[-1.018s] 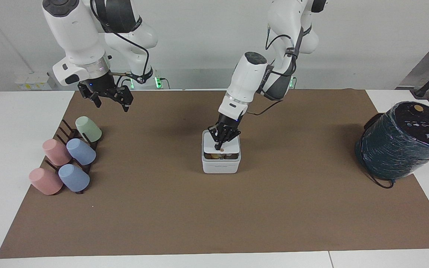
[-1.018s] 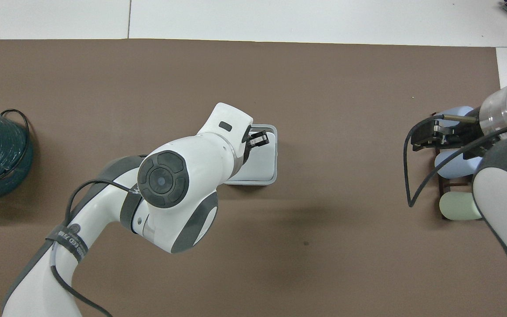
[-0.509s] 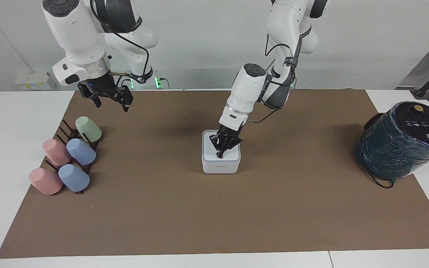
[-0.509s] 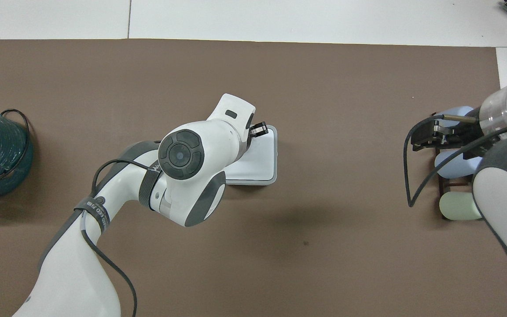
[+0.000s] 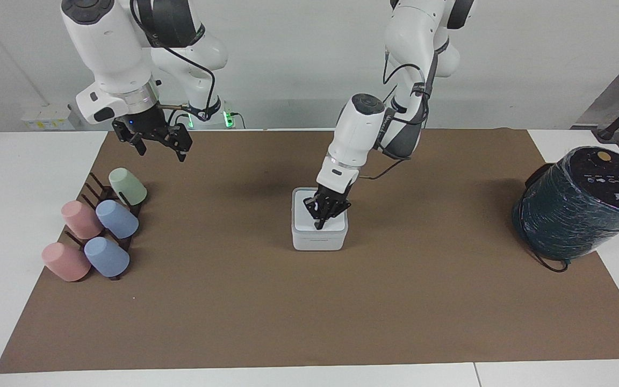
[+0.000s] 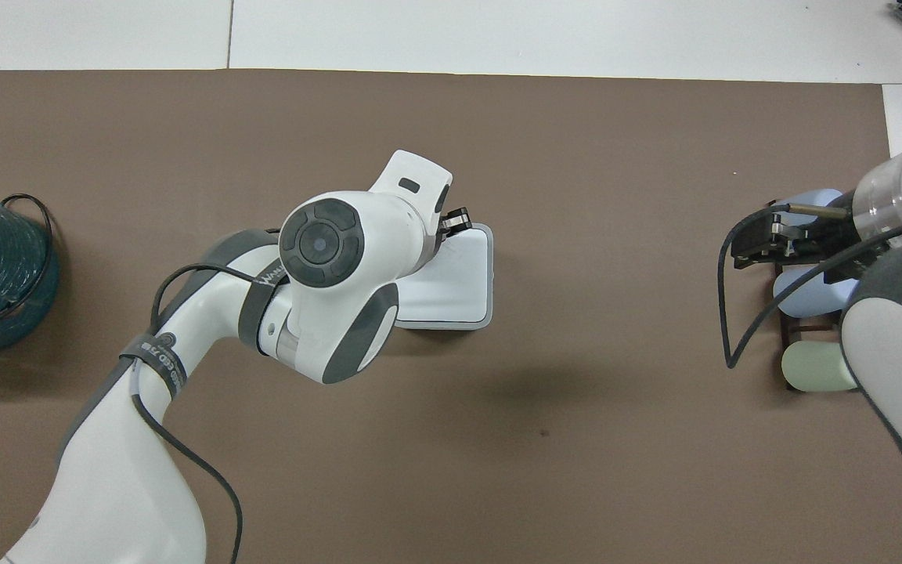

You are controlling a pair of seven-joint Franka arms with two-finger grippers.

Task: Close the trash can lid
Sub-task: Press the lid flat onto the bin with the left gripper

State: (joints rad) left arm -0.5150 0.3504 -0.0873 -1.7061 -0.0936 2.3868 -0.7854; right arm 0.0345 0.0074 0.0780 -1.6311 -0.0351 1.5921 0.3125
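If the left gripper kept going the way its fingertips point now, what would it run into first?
The left gripper, shut, points steeply down at the lid of the trash can. The lid lies flat, and the tips look to be on it already, so it would likely just press further into the lid.

You have the trash can (image 5: 318, 235) mid-mat (image 5: 309, 312), its lid (image 5: 309, 215) flat on it. From the trash can, the cup rack (image 5: 106, 215) lies toward the right arm's end of the table, the wrapped cylinder (image 5: 578, 207) toward the left arm's end.
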